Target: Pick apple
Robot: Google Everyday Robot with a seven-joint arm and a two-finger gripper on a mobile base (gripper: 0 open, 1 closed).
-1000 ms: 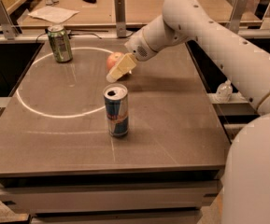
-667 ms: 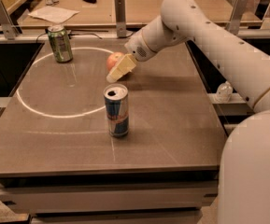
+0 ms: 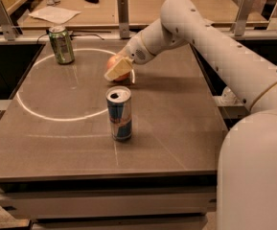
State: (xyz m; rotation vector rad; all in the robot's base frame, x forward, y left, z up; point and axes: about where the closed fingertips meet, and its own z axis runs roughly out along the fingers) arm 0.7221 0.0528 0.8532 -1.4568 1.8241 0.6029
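The apple (image 3: 113, 63) is orange-red and round. It sits on the brown table (image 3: 176, 119) at the right edge of a white circle marked on the top. My gripper (image 3: 119, 71) is right at the apple, low over the table on its near right side, and covers part of it. The white arm reaches in from the right. I cannot tell whether the apple is held.
A blue-silver can (image 3: 119, 114) stands upright in front of the apple, nearer the table's front. A green can (image 3: 62, 44) stands at the back left. A rail with posts (image 3: 123, 11) and another table with papers lie behind.
My gripper has edged slightly left, closer onto the apple. The cans have not moved.
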